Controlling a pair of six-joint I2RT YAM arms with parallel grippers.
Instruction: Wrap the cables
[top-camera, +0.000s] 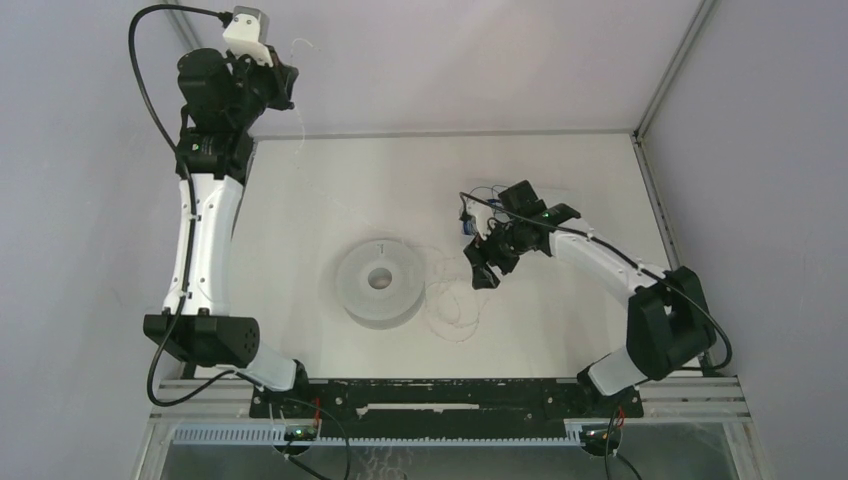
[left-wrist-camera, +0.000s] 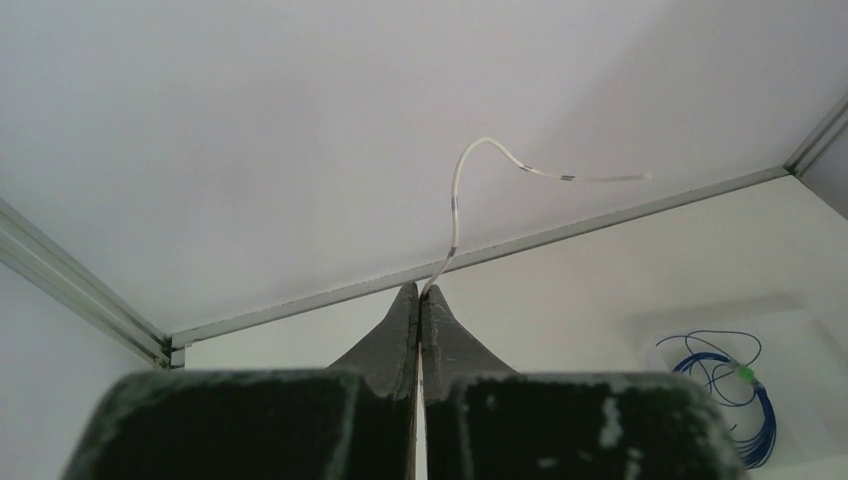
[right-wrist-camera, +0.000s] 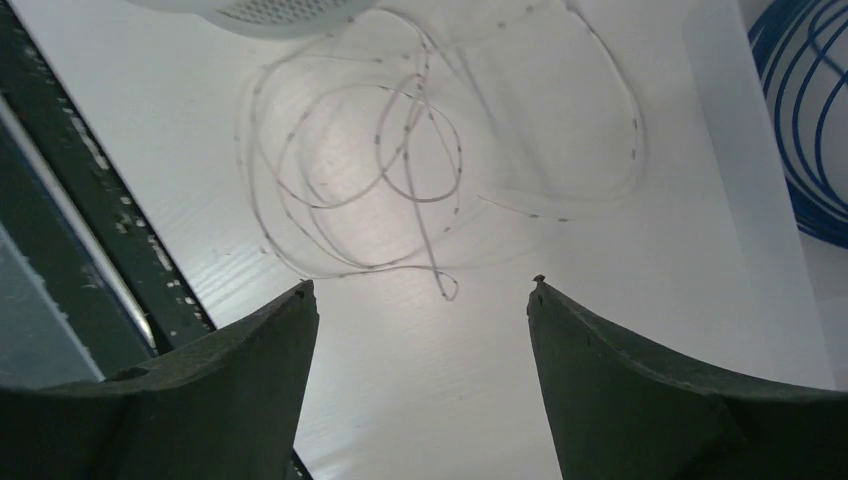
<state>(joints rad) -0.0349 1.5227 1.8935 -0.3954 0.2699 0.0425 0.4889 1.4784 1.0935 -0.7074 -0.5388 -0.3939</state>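
Cables (top-camera: 452, 305): one very thin pale strand, lying in loose overlapping loops on the white surface (top-camera: 560, 180), just right of the spool (top-camera: 380, 282). The right wrist view shows the loops (right-wrist-camera: 380, 170) clearly, with several crossings and one small tight loop nearest the camera. Short dark marks are spaced along the strand; too small to read as writing.

A free length of the cables (left-wrist-camera: 455, 200) sticks up from the left gripper (left-wrist-camera: 420, 292), curves over and ends in the air. Left jaws are pressed together with the strand pinched at the tips. From the top view the left gripper (top-camera: 285, 85) is raised at the far-left corner, well apart from the loops, with the fine strand hanging below it. Its path down to the surface is too faint to follow.

Right gripper (right-wrist-camera: 422, 290) is above the surface near the loops, jaws spread wide, nothing between them, no contact with the strand. In the top view the right gripper (top-camera: 484, 268) is right of the spool, with the loops between them.

The spool is pale, round, lying flat, centre hole up; no label readable. Its perforated edge (right-wrist-camera: 270, 12) shows at the top of the right wrist view.

A blue cable coil (left-wrist-camera: 745, 400) with a small green tag lies in a clear box, on the far side of the right gripper. A dark rail (top-camera: 450, 395) runs along the near edge.
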